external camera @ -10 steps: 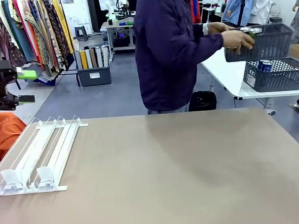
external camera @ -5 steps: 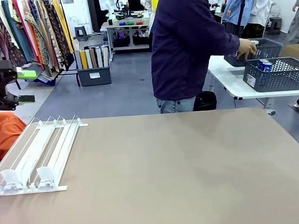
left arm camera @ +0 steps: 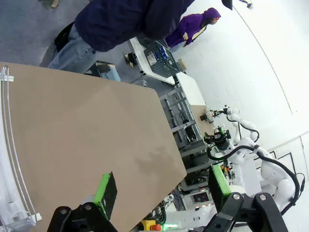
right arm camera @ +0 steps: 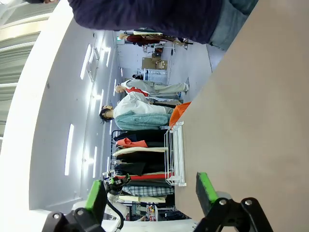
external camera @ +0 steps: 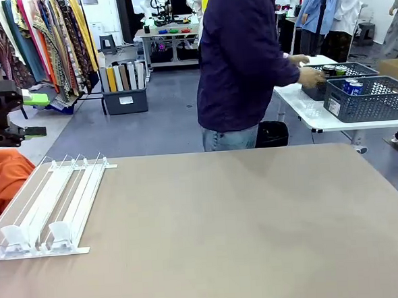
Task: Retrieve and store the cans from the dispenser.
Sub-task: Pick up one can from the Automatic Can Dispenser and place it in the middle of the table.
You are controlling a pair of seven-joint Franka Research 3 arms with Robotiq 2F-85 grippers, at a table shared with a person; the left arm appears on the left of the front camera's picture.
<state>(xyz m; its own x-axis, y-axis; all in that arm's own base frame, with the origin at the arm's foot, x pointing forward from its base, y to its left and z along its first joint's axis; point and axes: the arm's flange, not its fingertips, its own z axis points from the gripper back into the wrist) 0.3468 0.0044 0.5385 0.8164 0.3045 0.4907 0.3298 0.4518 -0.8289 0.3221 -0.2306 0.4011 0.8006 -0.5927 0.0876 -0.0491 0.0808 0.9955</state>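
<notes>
The white railed dispenser (external camera: 50, 209) lies on the table's left side, its lanes bare; it also shows as the dispenser (left arm camera: 7, 159) and the dispenser (right arm camera: 176, 154). Cans stand off the table: a blue can (external camera: 352, 85) in a dark grey basket (external camera: 372, 104), and black green-topped cans (external camera: 331, 70) in a second basket behind it, by the person's hand (external camera: 311, 76). My left gripper (external camera: 40, 115) hovers open, high above the dispenser's far end; its pads (left arm camera: 105, 193) are wide apart. My right gripper (right arm camera: 150, 193) is open with nothing between its fingers.
The brown table (external camera: 244, 227) is bare to the right of the dispenser. A person in a dark jacket (external camera: 241, 58) stands past its far edge, turned to a white side table (external camera: 304, 105). Orange cloth (external camera: 5, 178) lies at the left edge.
The person has stepped right and lowered the raised grey basket onto the side table. Neither gripper has moved.
</notes>
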